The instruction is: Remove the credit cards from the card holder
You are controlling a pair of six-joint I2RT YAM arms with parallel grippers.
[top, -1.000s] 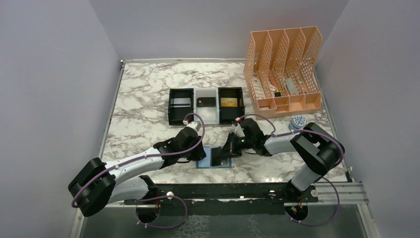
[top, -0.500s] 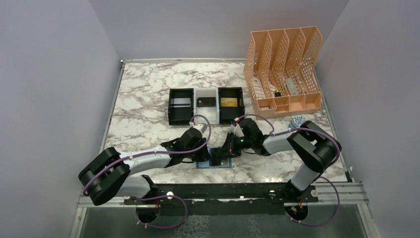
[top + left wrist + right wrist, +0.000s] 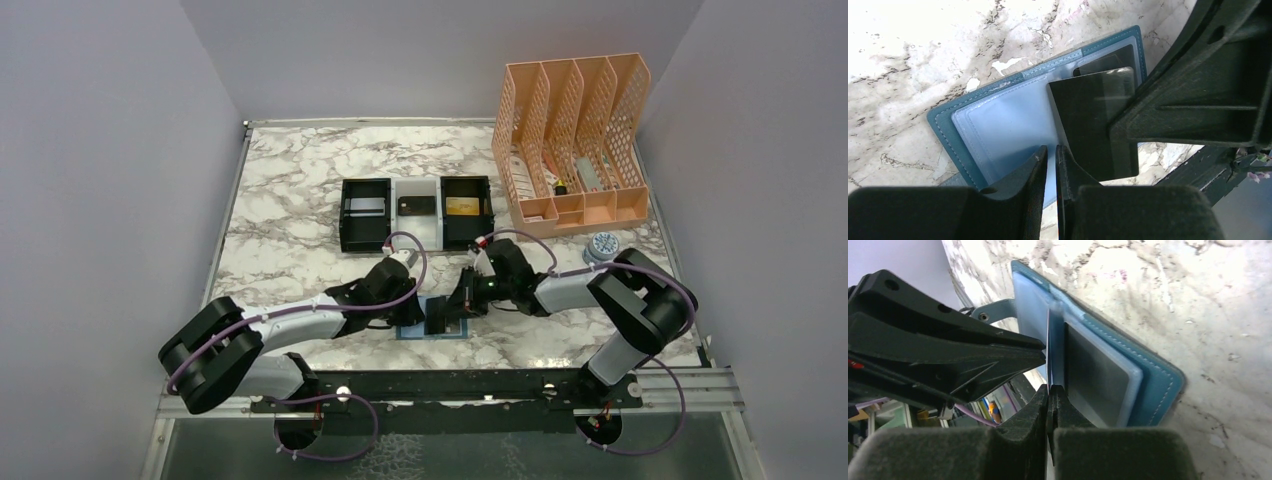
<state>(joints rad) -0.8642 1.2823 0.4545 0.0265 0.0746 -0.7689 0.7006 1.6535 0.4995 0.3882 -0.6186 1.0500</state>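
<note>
The right gripper has its jaws clamped on one edge of a black card, which stands tilted up over the right panel of the open card holder. The holder lies flat on the counter, close to the near edge and between the two arms. The left gripper is down at the holder's left panel just beside the card. Its jaws are a narrow slit apart, with nothing visible between them.

I cannot tell whether the card's lower edge is clear of its pocket. If it is not, a lift would likely drag the light holder along unless the left tips pin it down. The grip is a thin bite on slick plastic, so a sideways tug could twist the card or let it slip. The two grippers are crowded together, and a small move by the left one could knock the card or the right fingers. A second dark card sits in the right-hand pocket and might ride out with the first.

The holder's outside looks like teal-blue leatherette with pale stitching and rounded corners. Its inner panels are smooth, soft, pale blue sheets. The black card is stiff, flat and glossy, and seen edge-on it is barely a line. The counter is hard, polished, white with grey veining, and probably gives little friction.
</note>
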